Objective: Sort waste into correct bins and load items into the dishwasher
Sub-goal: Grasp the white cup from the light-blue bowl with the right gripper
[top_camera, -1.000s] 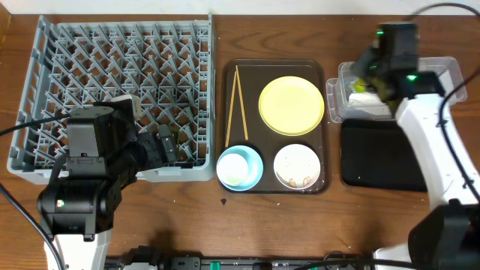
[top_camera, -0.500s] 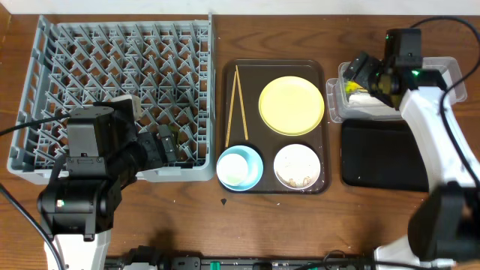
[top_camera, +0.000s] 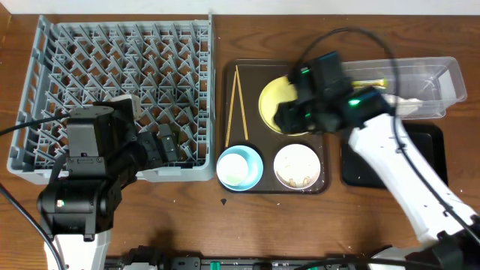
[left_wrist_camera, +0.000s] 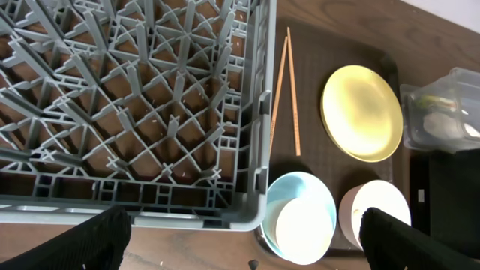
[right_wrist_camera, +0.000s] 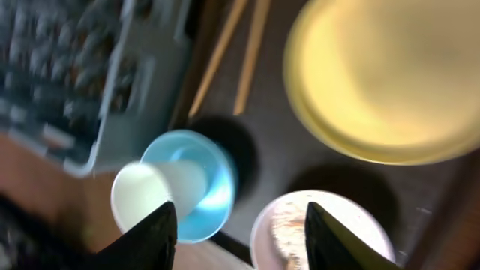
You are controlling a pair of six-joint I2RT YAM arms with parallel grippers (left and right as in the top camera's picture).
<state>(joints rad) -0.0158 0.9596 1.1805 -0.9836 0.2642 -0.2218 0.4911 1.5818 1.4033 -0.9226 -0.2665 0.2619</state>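
Waste: green-and-yellow snack wrapper [top_camera: 365,82] lies inside the clear plastic rectangular tub [top_camera: 439,75], at the table's far right. Crumpled white napkin [left_wrist_camera: 442,126] is in the same tub. Pale rice-like food scraps [top_camera: 300,180] sit in the round white bowl [top_camera: 298,165]. Shallow black rectangular tray [top_camera: 351,169] lies just in front of the tub, partly under the right arm.

Items, all on the dark brown serving tray [top_camera: 251,150]:
- round yellow plate [top_camera: 270,101], far right; partly covered in the overhead view.
- pair of wooden chopsticks [top_camera: 236,105], far left, lengthwise, close together.
- light blue bowl [top_camera: 247,161], near left, with the small white cup [top_camera: 235,171] inside it.
- white bowl, near right, just beside the blue bowl.

Large square grey plastic dish rack [top_camera: 120,67] stands left of the serving tray, close beside it. No dishes on its pegs.

Right gripper [top_camera: 289,116] hangs over the near edge of the yellow plate. Its wrist view is blurred. Jaws half open around nothing; the blue bowl and the white bowl show below them.

Left gripper [top_camera: 169,146] hangs over the near right corner of the rack. Jaws very wide, one finger at each lower corner of its wrist view; nothing held.
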